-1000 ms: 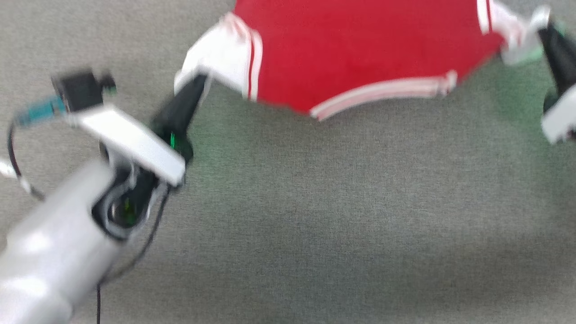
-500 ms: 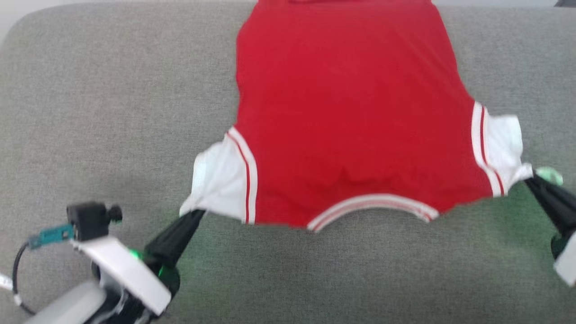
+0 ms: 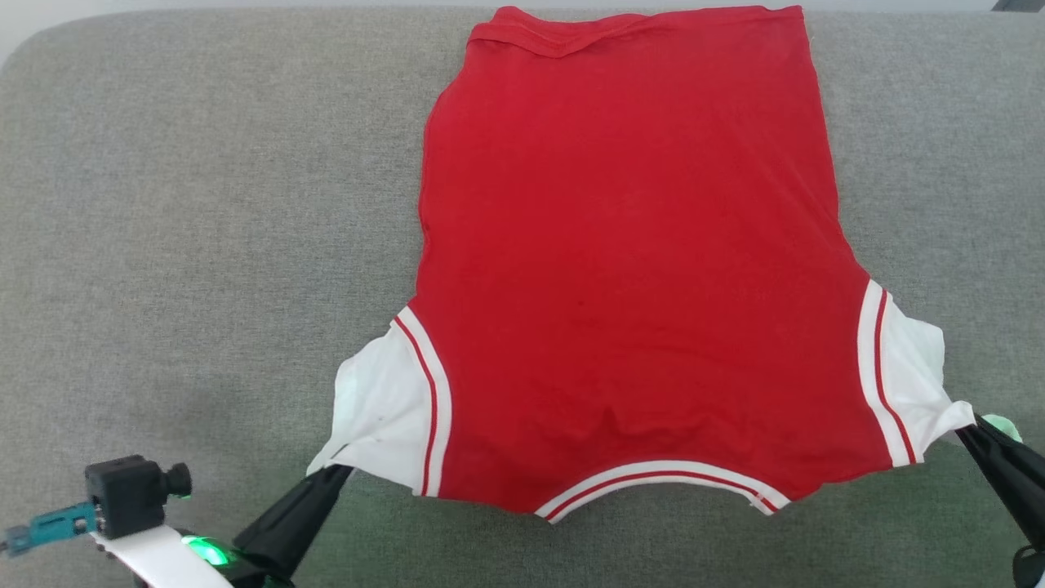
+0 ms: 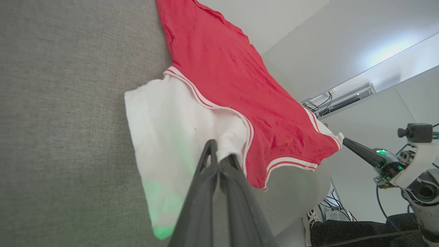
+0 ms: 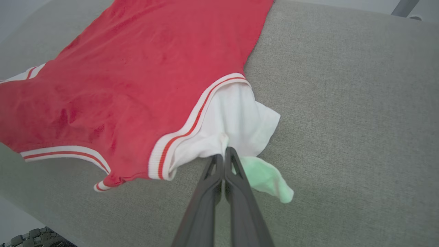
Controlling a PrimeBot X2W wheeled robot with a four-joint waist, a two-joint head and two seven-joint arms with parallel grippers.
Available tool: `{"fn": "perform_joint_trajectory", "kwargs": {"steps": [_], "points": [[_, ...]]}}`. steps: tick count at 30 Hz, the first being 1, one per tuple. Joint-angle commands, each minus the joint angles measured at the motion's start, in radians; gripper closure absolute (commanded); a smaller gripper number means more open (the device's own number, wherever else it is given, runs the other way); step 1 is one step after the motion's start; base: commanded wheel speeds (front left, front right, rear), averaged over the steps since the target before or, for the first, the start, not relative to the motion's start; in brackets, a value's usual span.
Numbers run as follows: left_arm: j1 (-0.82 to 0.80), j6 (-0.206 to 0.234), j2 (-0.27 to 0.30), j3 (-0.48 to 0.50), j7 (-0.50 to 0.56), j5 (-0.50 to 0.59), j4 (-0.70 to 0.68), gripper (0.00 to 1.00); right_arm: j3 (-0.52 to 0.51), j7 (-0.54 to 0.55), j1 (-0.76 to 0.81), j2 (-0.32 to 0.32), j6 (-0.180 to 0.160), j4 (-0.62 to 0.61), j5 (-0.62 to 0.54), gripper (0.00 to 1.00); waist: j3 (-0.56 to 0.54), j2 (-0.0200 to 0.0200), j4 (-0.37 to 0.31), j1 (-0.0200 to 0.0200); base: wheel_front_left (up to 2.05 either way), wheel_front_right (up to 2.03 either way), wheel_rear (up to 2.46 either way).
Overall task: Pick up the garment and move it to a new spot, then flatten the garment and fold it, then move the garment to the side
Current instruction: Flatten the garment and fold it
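Two sleeve ends pinched, and the garment (image 3: 629,269) lies spread out beyond the closed fingertips.
Left fingers (image 3: 326,486) are clamped together on the tip of the white sleeve end (image 3: 375,416) just ahead of them. Right fingers (image 3: 984,445) are clamped likewise on the other white sleeve end (image 3: 910,376), with a corner of cloth sticking out beside them. Between the two pairs curves the striped collar (image 3: 661,474). Past it the red body lies flat on the grey fabric tabletop (image 3: 204,204) — hem (image 3: 637,20) farthest from the fingers.
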Motion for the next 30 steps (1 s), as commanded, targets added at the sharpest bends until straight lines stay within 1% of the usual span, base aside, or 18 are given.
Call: {"fn": "perform_joint_trajectory", "kwargs": {"steps": [1, 3, 5, 9, 11, 12, 17, 23, 29, 30], "points": [[0.001, 0.006, -0.012, -0.001, -0.003, 0.018, -0.006, 1.0, -0.008, 0.023, 0.004, 0.013, 0.0, -0.016, -0.009, 1.0, -0.002, -0.0001, 0.002, 0.0, 0.0, 0.0, 0.0], [-0.017, 0.011, -0.027, -0.014, 0.012, 0.027, 0.008, 1.0, -0.004, 0.053, -0.011, 0.024, 0.0, -0.009, -0.003, 1.0, -0.006, -0.0001, 0.002, 0.0, 0.0, 0.0, 0.0], [-0.036, 0.011, -0.054, -0.028, 0.029, 0.031, 0.03, 1.0, 0.009, 0.078, -0.029, 0.016, 0.0, 0.013, -0.012, 1.0, -0.008, -0.0001, 0.003, 0.0, 0.0, 0.0, 0.0], [-0.075, 0.0, -0.115, -0.061, 0.061, 0.042, 0.107, 1.0, 0.049, 0.097, -0.068, 0.02, 0.0, 0.106, 0.007, 1.0, -0.009, -0.0001, 0.006, 0.0, 0.0, 0.0, 0.0], [-0.092, -0.005, -0.143, -0.074, 0.07, 0.052, 0.151, 1.0, 0.079, 0.096, -0.081, 0.007, 0.0, 0.156, 0.005, 1.0, -0.006, -0.0001, 0.009, 0.0, 0.0, 0.0, 0.0], [-0.1, -0.007, -0.158, -0.082, 0.076, 0.053, 0.171, 1.0, 0.095, 0.089, -0.091, 0.012, 0.0, 0.182, 0.013, 1.0, -0.004, -0.0001, 0.009, 0.0, 0.0, 0.0, 0.0], [-0.124, -0.017, -0.202, -0.097, 0.075, 0.059, 0.258, 1.0, 0.193, 0.064, -0.129, 0.008, 0.0, 0.297, 0.019, 1.0, 0.01, -0.0001, 0.012, 0.0, 0.0, 0.0, 0.0], [-0.144, -0.027, -0.229, -0.118, 0.077, 0.073, 0.327, 1.0, 0.286, 0.021, -0.175, 0.002, 0.0, 0.404, -0.004, 1.0, 0.018, -0.0001, 0.014, 0.0, 0.0, 0.0, 0.0], [-0.156, -0.031, -0.24, -0.121, 0.065, 0.059, 0.353, 1.0, 0.339, -0.019, -0.22, -0.005, 0.0, 0.445, 0.005, 1.0, 0.02, -0.0001, 0.009, 0.0, 0.0, 0.0, 0.0], [-0.157, -0.032, -0.241, -0.122, 0.063, 0.056, 0.352, 1.0, 0.345, -0.022, -0.227, -0.007, 0.0, 0.446, 0.005, 0.99, 0.019, -0.0001, 0.008, 0.0, 0.0, 0.0, 0.0]]}}
